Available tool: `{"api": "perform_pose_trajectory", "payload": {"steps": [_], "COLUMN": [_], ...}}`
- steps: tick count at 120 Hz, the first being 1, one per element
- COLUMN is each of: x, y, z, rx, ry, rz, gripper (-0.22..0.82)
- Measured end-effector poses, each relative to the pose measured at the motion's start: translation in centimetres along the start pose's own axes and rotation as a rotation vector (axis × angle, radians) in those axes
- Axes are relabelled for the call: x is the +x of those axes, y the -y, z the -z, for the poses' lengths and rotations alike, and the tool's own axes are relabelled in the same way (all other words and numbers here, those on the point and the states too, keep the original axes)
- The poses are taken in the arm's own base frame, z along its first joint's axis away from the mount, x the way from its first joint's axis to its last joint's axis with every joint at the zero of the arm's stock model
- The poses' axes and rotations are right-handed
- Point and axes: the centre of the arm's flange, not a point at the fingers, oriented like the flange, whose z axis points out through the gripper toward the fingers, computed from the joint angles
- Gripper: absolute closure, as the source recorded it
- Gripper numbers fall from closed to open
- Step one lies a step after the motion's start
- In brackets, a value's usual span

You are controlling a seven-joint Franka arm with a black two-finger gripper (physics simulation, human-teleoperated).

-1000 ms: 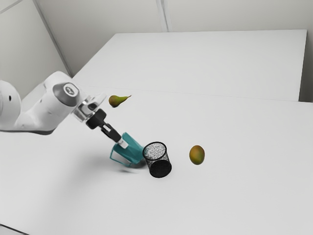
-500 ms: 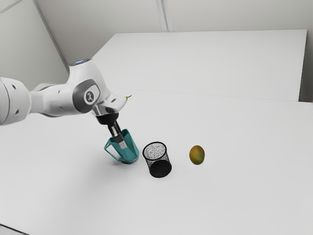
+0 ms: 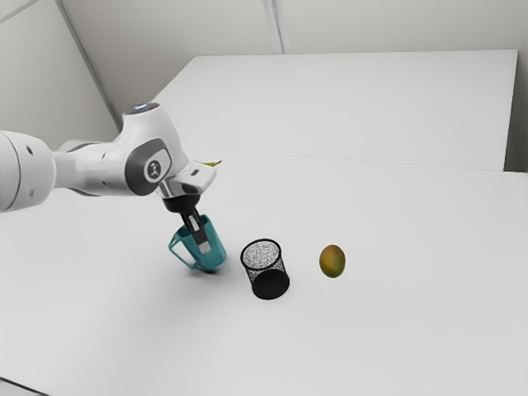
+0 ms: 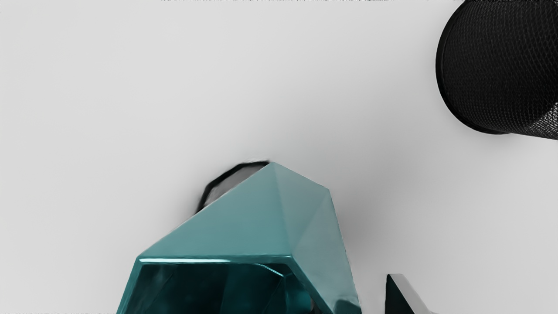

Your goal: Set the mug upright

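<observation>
You are working the black two-finger gripper [image 3: 202, 245] at the teal faceted mug [image 3: 214, 250]; whether it is pinching anything, you cannot tell. The mug is leaning, mouth upward, its handle pointing toward the exterior view's left; its dark interior is showing no discernible contents. The black cylindrical mesh cup [image 3: 271, 285] is standing nearby, apart from the mug, on the white desk [image 3: 396, 330].
</observation>
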Motion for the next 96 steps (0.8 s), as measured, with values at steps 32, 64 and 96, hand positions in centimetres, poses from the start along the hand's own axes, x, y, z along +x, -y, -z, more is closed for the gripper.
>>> {"api": "perform_pose_trajectory", "payload": {"steps": [32, 64, 96], "x": [1.4, 2.5, 5.6], "y": [-1.7, -2.9, -3.8], "z": [0.8, 8.3, 19.3], "rx": [0.031, 0.144, 0.188], "ry": [0.006, -0.062, -0.125], "rz": [-0.024, -0.018, 0.087], "gripper": [0.27, 0.11, 0.03]}}
